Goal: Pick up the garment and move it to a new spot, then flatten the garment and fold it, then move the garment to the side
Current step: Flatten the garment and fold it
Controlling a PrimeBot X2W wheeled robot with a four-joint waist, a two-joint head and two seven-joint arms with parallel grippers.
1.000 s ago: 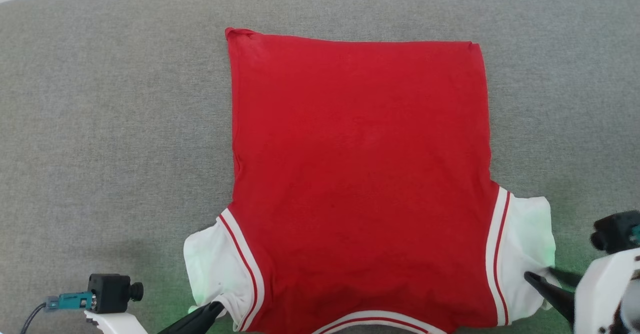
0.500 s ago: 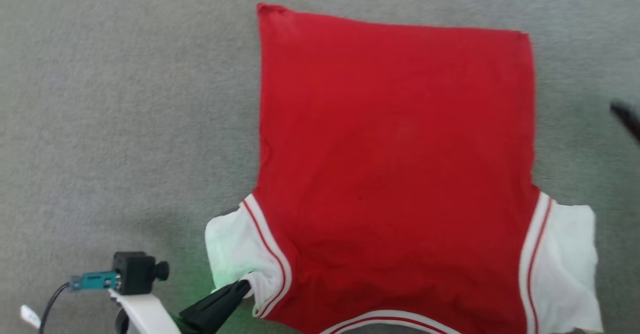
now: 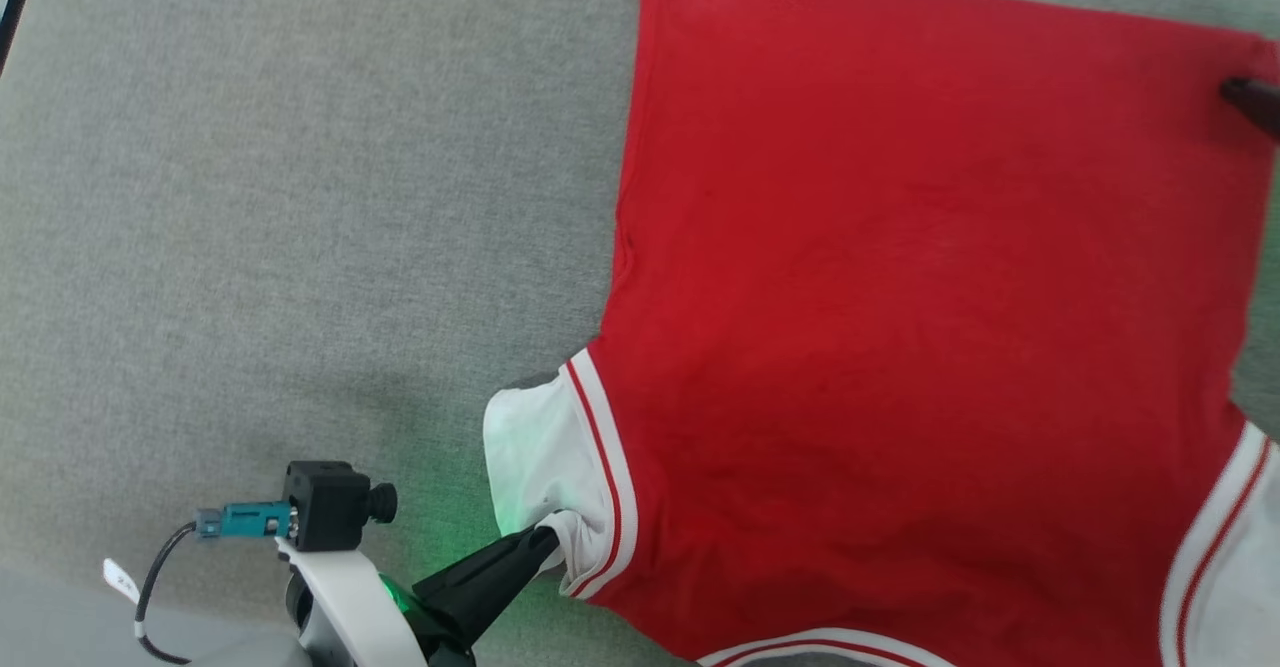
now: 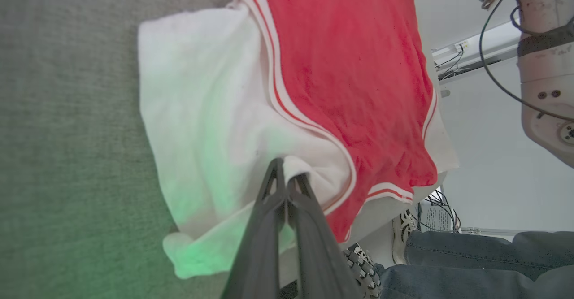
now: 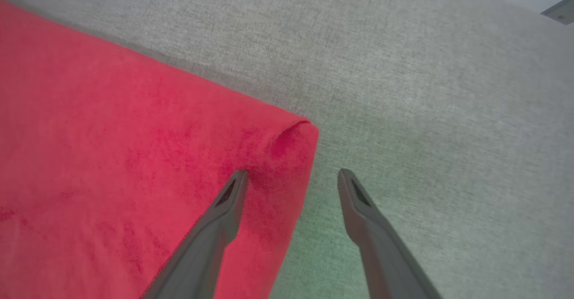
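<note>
The red jersey shirt with white short sleeves and red-white striped trim (image 3: 900, 297) lies spread flat, plain red side up, on the grey woven-fabric surface (image 3: 300, 197). Its straight hem is at the far side and its striped collar edge at the near side. The white sleeve on the robot's left (image 3: 535, 447) is bunched at its near edge and carries a green glow. The other white sleeve (image 3: 1250, 587) runs off the lower right of the head view.

The left pincer (image 4: 285, 175) is closed, its two dark fingers pressed together on a pinched fold of the left sleeve's near edge. A small black camera with a teal connector (image 3: 330, 502) sits on that wrist.

The right pincer (image 5: 291, 175) is spread wide at the shirt's far right hem corner, which curls up slightly. One finger is over the red cloth, the other over bare grey surface just beside the shirt's edge. Nothing is held between them, and I cannot tell whether they touch the cloth.

Past the near edge of the surface, the left wrist view shows a person's jeans-clad leg (image 4: 471, 254) and a pale sneaker (image 4: 403, 227).
</note>
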